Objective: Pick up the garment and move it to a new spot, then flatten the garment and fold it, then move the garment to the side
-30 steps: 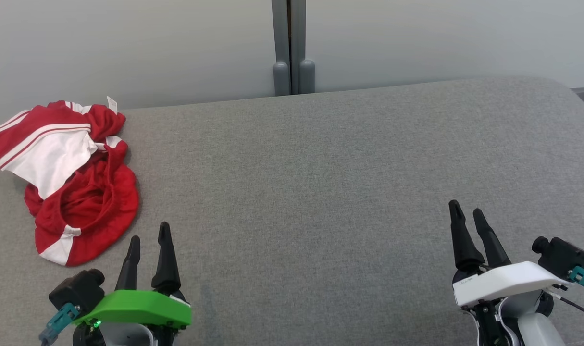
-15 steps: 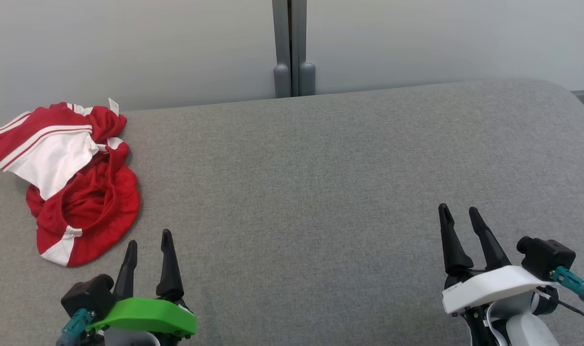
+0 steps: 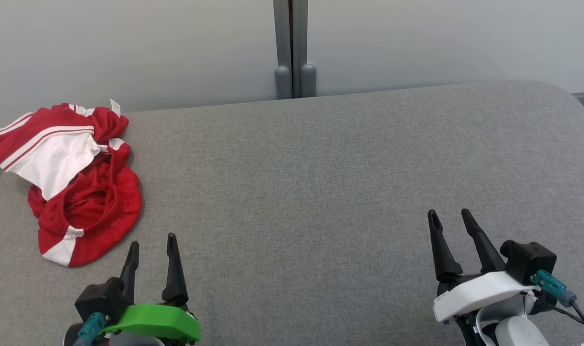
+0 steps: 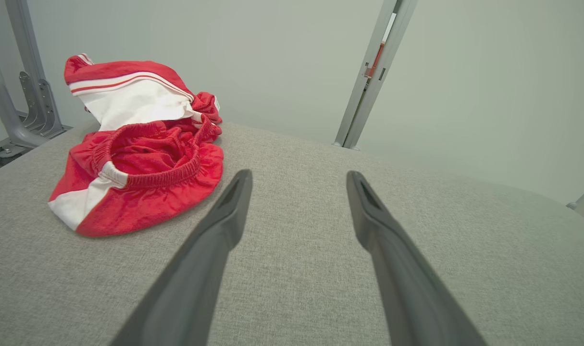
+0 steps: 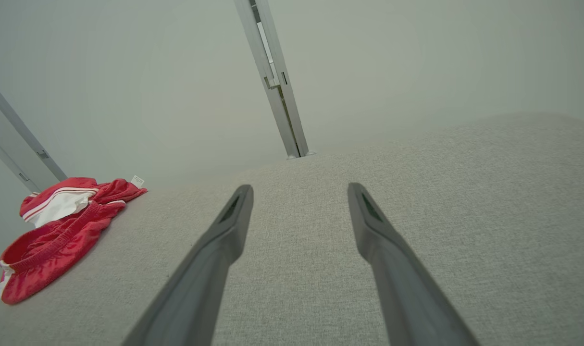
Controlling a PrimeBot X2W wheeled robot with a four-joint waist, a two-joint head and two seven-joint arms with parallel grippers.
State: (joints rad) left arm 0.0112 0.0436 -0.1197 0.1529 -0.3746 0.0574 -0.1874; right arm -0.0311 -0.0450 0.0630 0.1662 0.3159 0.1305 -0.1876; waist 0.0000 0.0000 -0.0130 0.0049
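The garment (image 3: 75, 182) is a crumpled pair of red shorts with white panels and stripes, lying at the far left of the grey padded surface (image 3: 320, 182). Its elastic waistband faces up in the left wrist view, where the garment (image 4: 138, 158) sits ahead and to the left. The garment (image 5: 51, 235) also lies far left in the right wrist view. My left gripper (image 3: 151, 242) hovers open just right of and nearer than the shorts, holding nothing. At the lower right, my right gripper (image 3: 449, 217) is open and empty, far from the cloth.
A pale wall runs behind the surface, with a grey vertical post (image 3: 292, 48) at its middle. Grey metal frame legs (image 4: 18, 105) stand beyond the left edge. The surface curves down at its right end (image 3: 575, 110).
Both grippers have drawn back toward the bottom of the head view, the right one also shifting left. The garment lies as before.
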